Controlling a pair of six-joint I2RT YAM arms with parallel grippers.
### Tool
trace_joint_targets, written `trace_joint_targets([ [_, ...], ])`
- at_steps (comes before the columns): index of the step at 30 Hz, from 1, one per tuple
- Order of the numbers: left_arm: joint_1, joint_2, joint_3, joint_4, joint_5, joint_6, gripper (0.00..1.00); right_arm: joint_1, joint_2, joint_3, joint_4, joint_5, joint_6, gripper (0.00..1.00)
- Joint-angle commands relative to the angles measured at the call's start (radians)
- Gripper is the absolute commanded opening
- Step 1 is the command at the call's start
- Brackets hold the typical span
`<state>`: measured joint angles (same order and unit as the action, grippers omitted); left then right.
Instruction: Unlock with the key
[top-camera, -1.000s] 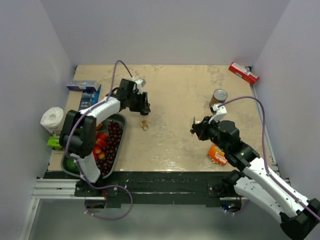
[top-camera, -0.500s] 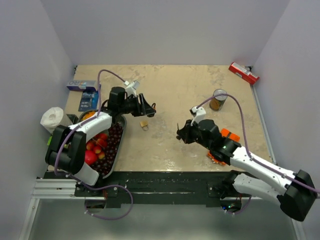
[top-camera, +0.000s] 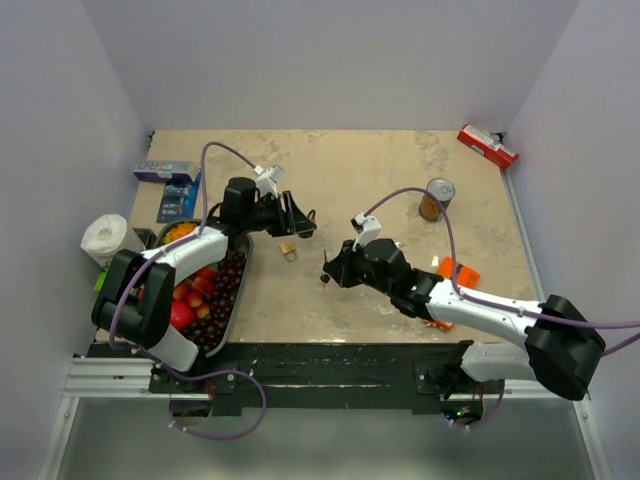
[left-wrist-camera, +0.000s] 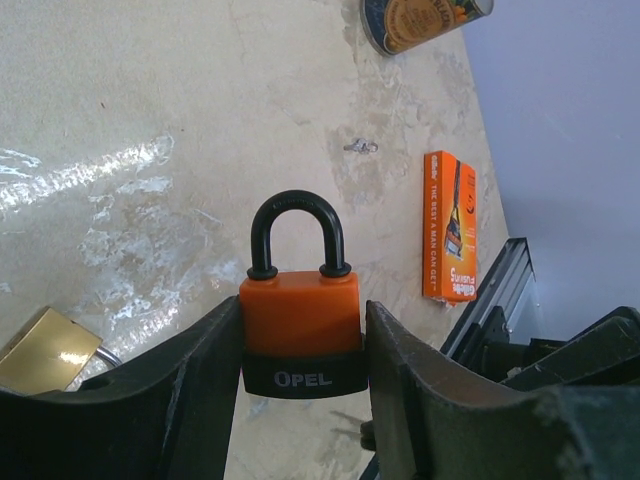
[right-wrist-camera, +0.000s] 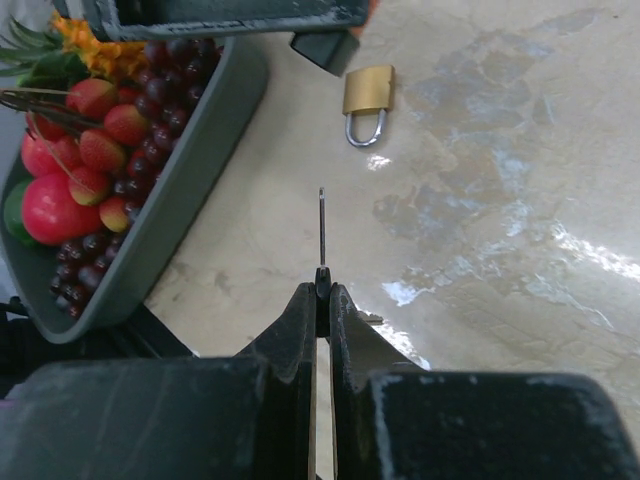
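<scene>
An orange-bodied padlock (left-wrist-camera: 300, 310) with a black shackle and a black base stands upright between the fingers of my left gripper (left-wrist-camera: 300, 335), which is shut on its sides. That gripper (top-camera: 306, 224) hovers just right of the fruit tray. My right gripper (right-wrist-camera: 322, 290) is shut on the black head of the key, and its thin metal blade (right-wrist-camera: 321, 222) points forward, away from the fingers. In the top view the right gripper (top-camera: 330, 274) sits a short way right of and nearer than the left one, above the table's middle.
A small brass padlock (top-camera: 288, 248) lies on the table between the grippers. A grey tray (top-camera: 243, 268) of grapes and fruit is at the left. A can (top-camera: 437, 197), an orange box (top-camera: 456, 271), a red box (top-camera: 487, 146) and a blue box (top-camera: 165, 171) lie around.
The right arm has swung left toward the table's middle with the key. The left gripper has shifted slightly right and turned, still holding the orange padlock.
</scene>
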<state>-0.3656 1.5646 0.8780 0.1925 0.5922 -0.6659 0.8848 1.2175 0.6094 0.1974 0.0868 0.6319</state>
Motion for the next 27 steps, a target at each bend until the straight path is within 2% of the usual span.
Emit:
trace_joint_targets([
  [1,-0.032,-0.049,0.035,0.009,-0.034,0.048,0.00,0.034,0.049,0.059,0.117,0.010,0.055,0.00],
  [11,-0.071,-0.077,0.049,-0.030,-0.088,0.094,0.00,0.059,0.155,0.119,0.146,0.039,0.068,0.00],
  [27,-0.101,-0.094,0.061,-0.064,-0.138,0.132,0.00,0.042,0.224,0.130,0.205,-0.002,0.120,0.00],
])
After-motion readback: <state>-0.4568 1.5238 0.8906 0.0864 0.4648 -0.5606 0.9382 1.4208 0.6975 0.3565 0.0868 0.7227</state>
